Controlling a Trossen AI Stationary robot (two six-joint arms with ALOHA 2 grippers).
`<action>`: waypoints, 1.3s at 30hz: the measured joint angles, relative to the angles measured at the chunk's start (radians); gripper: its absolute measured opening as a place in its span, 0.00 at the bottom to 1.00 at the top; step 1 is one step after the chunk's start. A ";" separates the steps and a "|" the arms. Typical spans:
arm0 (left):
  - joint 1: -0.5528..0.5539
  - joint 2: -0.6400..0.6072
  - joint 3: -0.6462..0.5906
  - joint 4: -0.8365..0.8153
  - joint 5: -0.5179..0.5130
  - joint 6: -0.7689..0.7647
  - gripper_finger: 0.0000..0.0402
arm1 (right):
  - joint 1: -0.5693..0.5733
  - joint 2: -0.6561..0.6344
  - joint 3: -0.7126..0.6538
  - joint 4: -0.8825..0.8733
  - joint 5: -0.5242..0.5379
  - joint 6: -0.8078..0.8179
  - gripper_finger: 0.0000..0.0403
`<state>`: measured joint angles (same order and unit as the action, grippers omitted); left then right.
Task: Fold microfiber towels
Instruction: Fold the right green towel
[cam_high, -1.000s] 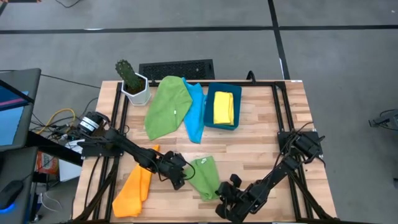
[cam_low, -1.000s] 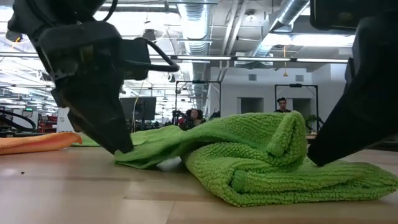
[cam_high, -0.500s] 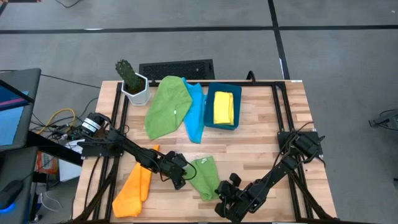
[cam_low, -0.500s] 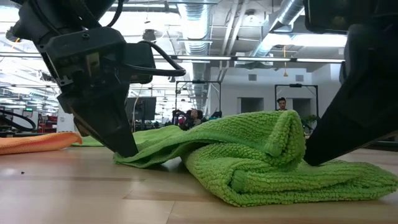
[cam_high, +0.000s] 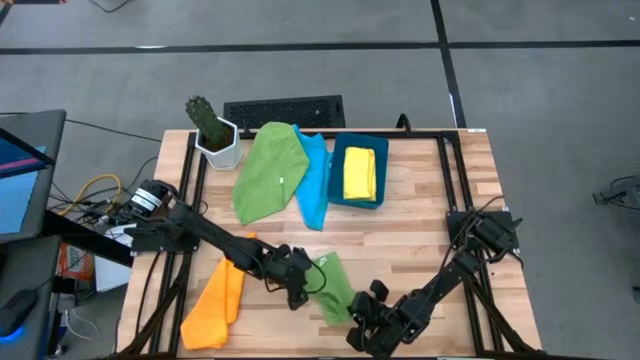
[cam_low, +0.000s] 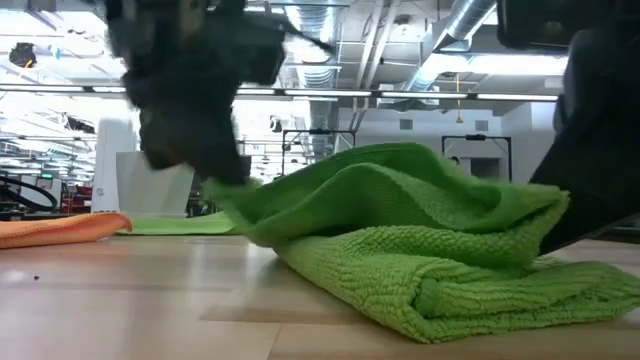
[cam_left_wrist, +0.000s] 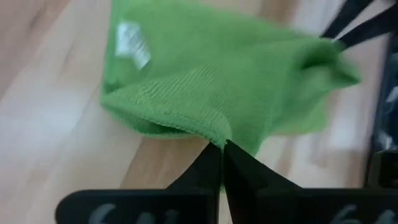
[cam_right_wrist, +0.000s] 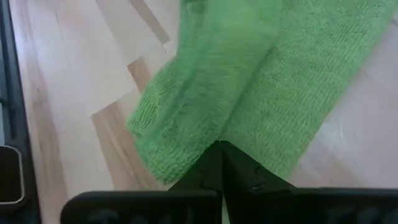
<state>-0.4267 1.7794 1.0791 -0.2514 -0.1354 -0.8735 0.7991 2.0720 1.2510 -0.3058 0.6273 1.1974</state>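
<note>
Here the left gripper (cam_high: 303, 288) has its fingers (cam_left_wrist: 211, 171) pressed together on an edge of the small green towel (cam_high: 333, 284), pinching a fold of it; in the low view that edge is raised off the wood while the rest of the cloth lies bunched on the table (cam_high: 420, 230). The towel sits near the front edge of the table, between the two grippers. A white label (cam_left_wrist: 133, 50) shows on the towel in the left wrist view.

To its right, the right gripper (cam_high: 358, 312) is likewise clenched, its fingers (cam_right_wrist: 214, 163) nipping the opposite edge of the same green towel low against the tabletop.

Across the surface from left to right: an orange towel (cam_high: 214, 300) lies crumpled at the front left corner; a potted cactus (cam_high: 212, 131) stands at the back left; a larger green towel (cam_high: 268, 170) is spread beside it, overlapping a light blue towel (cam_high: 315, 185); then a dark blue bin (cam_high: 360, 173) holds a folded yellow towel (cam_high: 359, 172). The table is pale wooden planking with a black frame running along its sides. A black keyboard (cam_high: 284, 110) lies just behind the back edge.

Beyond the table, the low view looks into a large bright room with exposed ceiling ducts (cam_low: 460, 25), white walls and black frames in the distance.
</note>
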 joint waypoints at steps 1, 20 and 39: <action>0.006 -0.001 0.017 0.000 -0.003 0.011 0.00 | 0.002 0.000 0.000 0.000 0.000 0.006 0.05; 0.134 0.024 0.041 0.134 0.058 0.066 0.00 | 0.049 0.000 0.000 0.050 0.008 0.060 0.07; 0.165 0.003 0.040 0.208 0.143 0.108 0.53 | 0.093 0.000 0.115 -0.069 0.052 0.051 0.07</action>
<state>-0.2619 1.7828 1.1188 -0.0432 0.0076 -0.7654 0.8920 2.0720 1.3664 -0.3746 0.6796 1.2488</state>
